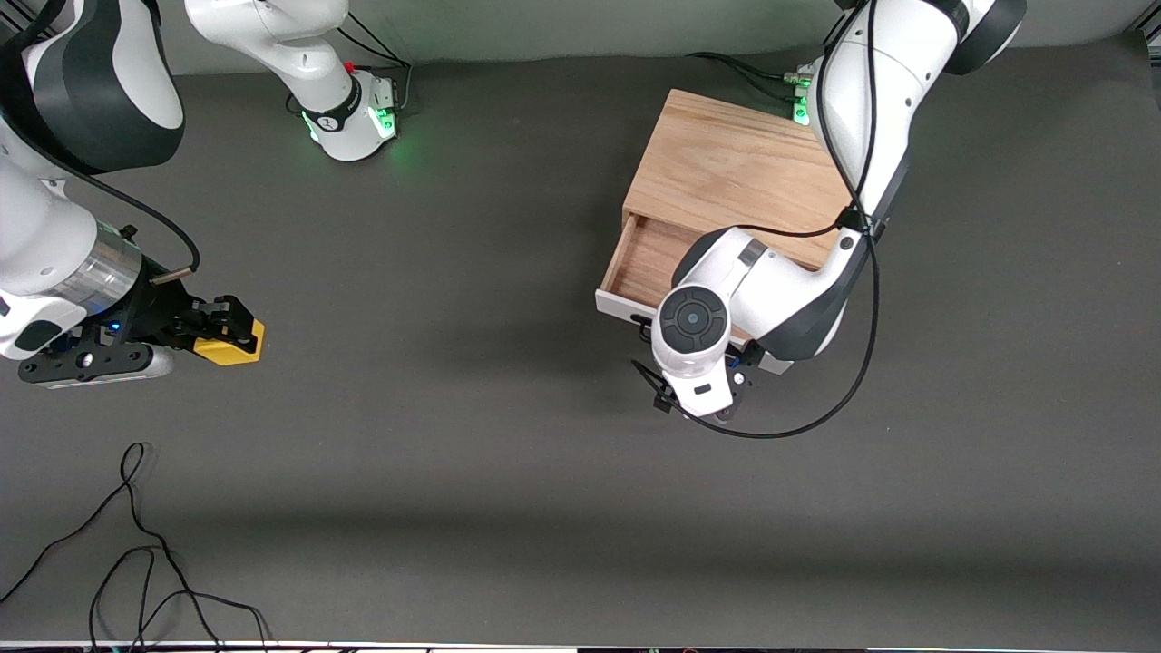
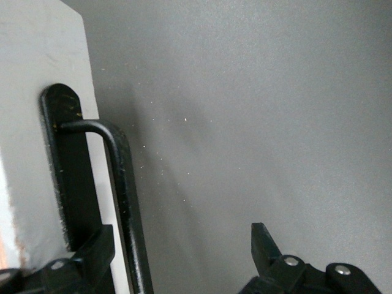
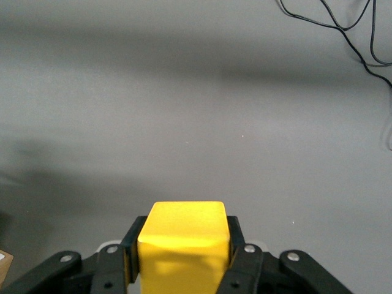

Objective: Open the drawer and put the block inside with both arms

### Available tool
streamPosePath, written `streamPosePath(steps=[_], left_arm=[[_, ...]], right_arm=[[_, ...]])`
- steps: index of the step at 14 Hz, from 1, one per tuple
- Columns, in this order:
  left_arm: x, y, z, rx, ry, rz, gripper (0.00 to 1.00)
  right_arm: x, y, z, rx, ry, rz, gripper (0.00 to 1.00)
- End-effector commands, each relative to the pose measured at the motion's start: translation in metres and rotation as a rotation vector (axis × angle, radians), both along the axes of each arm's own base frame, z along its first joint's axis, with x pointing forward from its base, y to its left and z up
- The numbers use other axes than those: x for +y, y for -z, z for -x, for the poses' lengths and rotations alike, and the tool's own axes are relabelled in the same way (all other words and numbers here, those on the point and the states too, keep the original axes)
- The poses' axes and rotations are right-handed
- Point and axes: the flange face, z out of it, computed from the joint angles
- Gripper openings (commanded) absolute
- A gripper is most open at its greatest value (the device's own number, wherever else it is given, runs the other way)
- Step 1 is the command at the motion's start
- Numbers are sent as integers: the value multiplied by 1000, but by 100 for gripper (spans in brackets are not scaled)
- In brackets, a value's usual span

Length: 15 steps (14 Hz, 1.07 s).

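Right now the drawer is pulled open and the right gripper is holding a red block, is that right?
Not quite: the block is yellow, not red, as the right wrist view shows. The rest holds: the right gripper is shut on it, and the drawer is pulled open.

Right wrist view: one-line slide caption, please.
Right gripper shut on the yellow block over the bare grey table.
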Motion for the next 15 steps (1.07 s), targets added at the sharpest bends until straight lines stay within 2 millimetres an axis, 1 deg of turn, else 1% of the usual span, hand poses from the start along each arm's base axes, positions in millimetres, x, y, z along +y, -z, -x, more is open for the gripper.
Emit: streamPosePath(steps=[1, 5, 7, 9, 10, 11, 12, 13, 14, 15], left_arm=[[5, 11, 21, 119, -13, -76, 100], [8, -43, 0, 84, -34, -53, 100], [10, -61, -7, 58, -43, -39, 100], [10, -69, -9, 45, -46, -32, 100], [12, -83, -11, 31, -49, -24, 100], [15, -103, -11, 23, -48, -25, 100], [26, -131, -12, 19, -25, -25, 100], [45, -168, -11, 23, 35, -16, 100], [70, -197, -8, 40, 94, -18, 100], [96, -229, -3, 54, 155, -5, 100]], right_arm=[[2, -5, -2, 3, 20, -11, 0], [1, -5, -3, 3, 21, -11, 0], [2, -5, -3, 2, 20, -13, 0], [2, -5, -3, 2, 20, -13, 0], [2, -5, -3, 2, 21, -13, 0], [6, -3, -3, 5, 15, -13, 0], [12, -3, -2, 5, 6, -14, 0], [25, 3, -3, 14, -13, -13, 0], [47, 4, -2, 13, -41, -12, 0], [64, 5, -3, 14, -31, -14, 0]])
